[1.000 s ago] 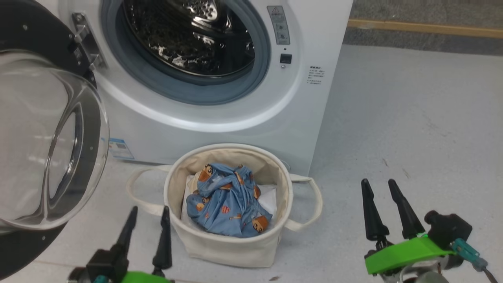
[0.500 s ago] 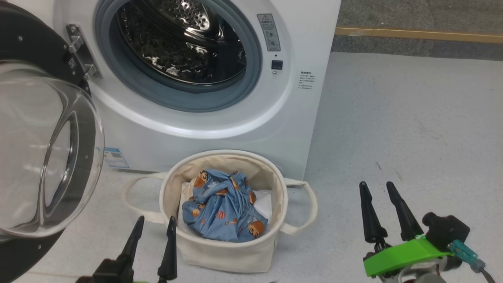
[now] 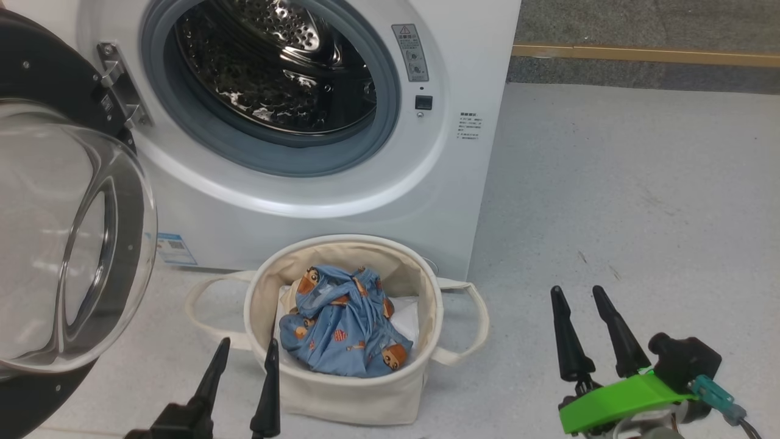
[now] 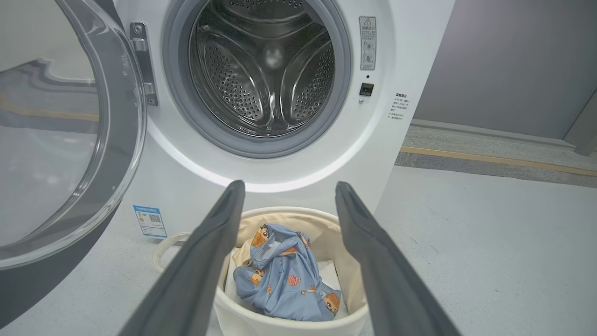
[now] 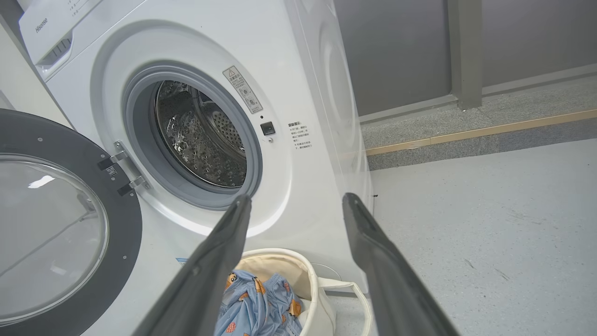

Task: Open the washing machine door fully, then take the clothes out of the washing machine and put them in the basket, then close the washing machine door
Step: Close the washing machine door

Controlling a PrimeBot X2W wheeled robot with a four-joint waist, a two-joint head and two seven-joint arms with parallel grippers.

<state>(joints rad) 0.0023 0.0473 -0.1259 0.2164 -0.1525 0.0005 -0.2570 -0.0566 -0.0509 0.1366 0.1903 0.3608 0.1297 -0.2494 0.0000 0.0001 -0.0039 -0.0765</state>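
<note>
The washing machine door (image 3: 67,244) is cropped — left side.

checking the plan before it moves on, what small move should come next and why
Probably move the left gripper to the rim of the washing machine door to push it shut: the clothes lie in the basket, the drum looks empty, the door stands wide open.

The right gripper (image 3: 577,291) and left gripper (image 3: 248,342) each had two long, matte black fingers (image 4: 205,261) tapering to blunt points. A bright green plastic bracket (image 3: 615,399) underlay the right one, backed by a black blocky housing (image 3: 682,360), a teal connector (image 3: 714,395) and a dark cable (image 3: 748,425).
</note>
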